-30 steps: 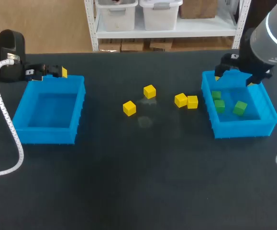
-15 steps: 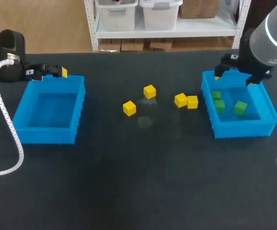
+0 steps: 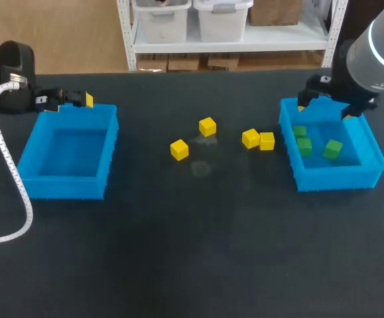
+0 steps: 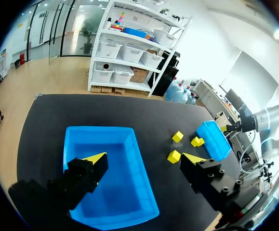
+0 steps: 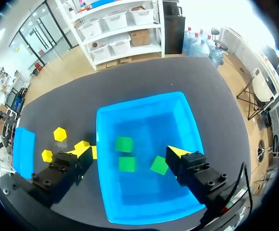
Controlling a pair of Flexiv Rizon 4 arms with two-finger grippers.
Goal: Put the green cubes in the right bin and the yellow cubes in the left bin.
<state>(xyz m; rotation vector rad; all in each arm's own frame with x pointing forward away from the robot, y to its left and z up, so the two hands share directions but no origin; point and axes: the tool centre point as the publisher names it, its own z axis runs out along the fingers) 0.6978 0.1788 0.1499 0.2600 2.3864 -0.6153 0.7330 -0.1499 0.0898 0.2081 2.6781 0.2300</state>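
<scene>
Two yellow cubes (image 5: 82,144) partly behind right gripper (image 5: 129,153)

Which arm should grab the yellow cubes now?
Probably left: the left gripper is open and empty at the left bin, where yellow cubes go. The right gripper hangs over the right bin.

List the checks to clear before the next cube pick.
1. Green cubes all in right bin: ok, three inside.
2. Yellow cubes in left bin: not ok, four lie on the table.
3. Left claw open, empty: ok.
4. Right claw open, empty, above right bin: ok.
5. Room around each yellow cube: not ok, two by the right bin touch.
</scene>
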